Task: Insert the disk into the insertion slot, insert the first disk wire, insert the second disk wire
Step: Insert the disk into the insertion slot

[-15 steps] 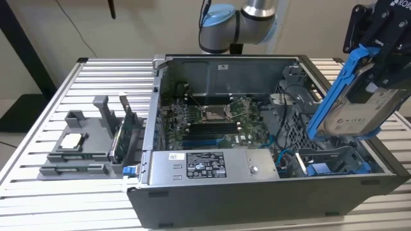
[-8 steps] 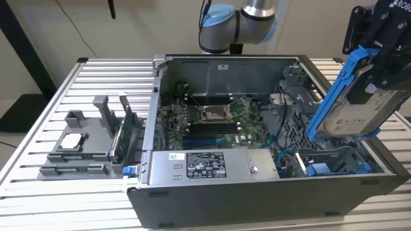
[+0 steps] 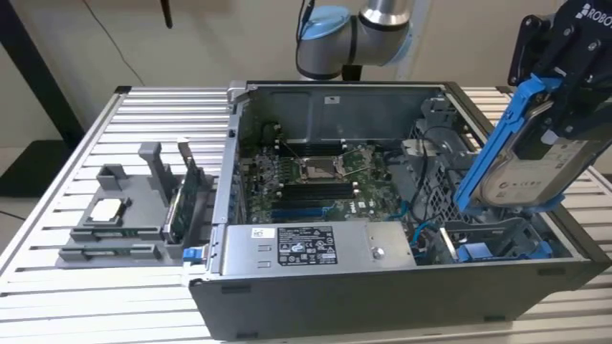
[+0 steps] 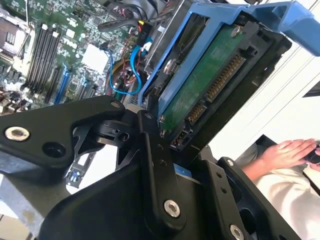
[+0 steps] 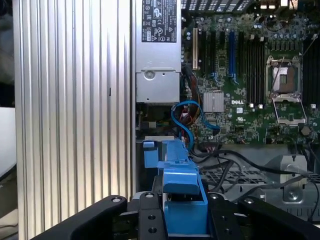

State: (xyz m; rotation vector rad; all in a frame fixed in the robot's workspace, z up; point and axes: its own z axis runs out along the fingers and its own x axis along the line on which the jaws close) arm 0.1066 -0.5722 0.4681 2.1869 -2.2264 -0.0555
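Pinching the disk (image 3: 531, 168) by its upper end, the gripper (image 3: 572, 118) holds it tilted, long axis steeply upright, lower end just above the insertion slot (image 3: 492, 240) at the exterior view's right of the computer case (image 3: 383, 301).

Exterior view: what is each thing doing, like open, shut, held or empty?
disk, held up tilted above the case, not yet in the slot.
gripper, shut on the disk.
insertion slot, empty.
computer case, lying with its side open.
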